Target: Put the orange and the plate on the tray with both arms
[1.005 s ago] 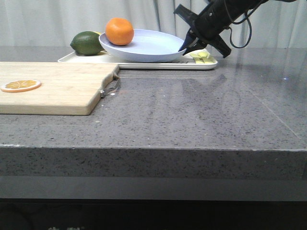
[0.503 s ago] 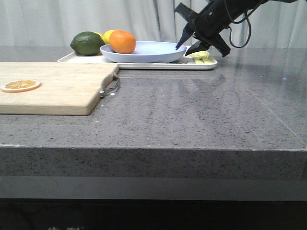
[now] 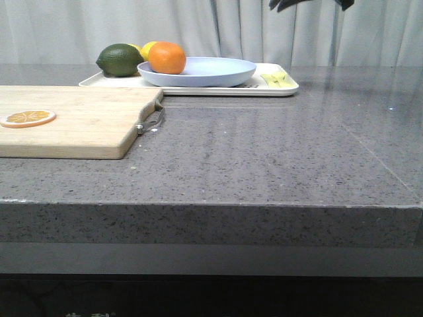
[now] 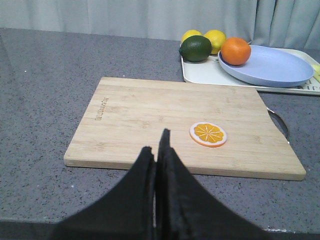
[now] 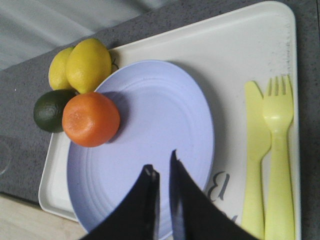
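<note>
The orange (image 3: 166, 57) sits on the left part of the pale lavender plate (image 3: 211, 69). The plate rests flat on the cream tray (image 3: 277, 89) at the back of the table. In the right wrist view the orange (image 5: 91, 119) lies on the plate (image 5: 160, 130), inside the tray (image 5: 240, 50). My right gripper (image 5: 161, 162) hovers above the plate's near rim, jaws slightly apart and empty. In the front view only a bit of it (image 3: 285, 4) shows at the top edge. My left gripper (image 4: 156, 142) is shut and empty, over the cutting board's near edge.
A dark green lime (image 3: 119, 59) and two lemons (image 5: 88, 62) lie on the tray beside the plate. A yellow-green fork and knife (image 5: 277, 150) lie at the tray's right end. A wooden cutting board (image 3: 73, 119) with an orange slice (image 3: 28, 118) lies front left.
The plate dropped from a tilt to flat on the tray and the orange settled on it. My right gripper let go of the plate's rim and rose up out of the front view.
</note>
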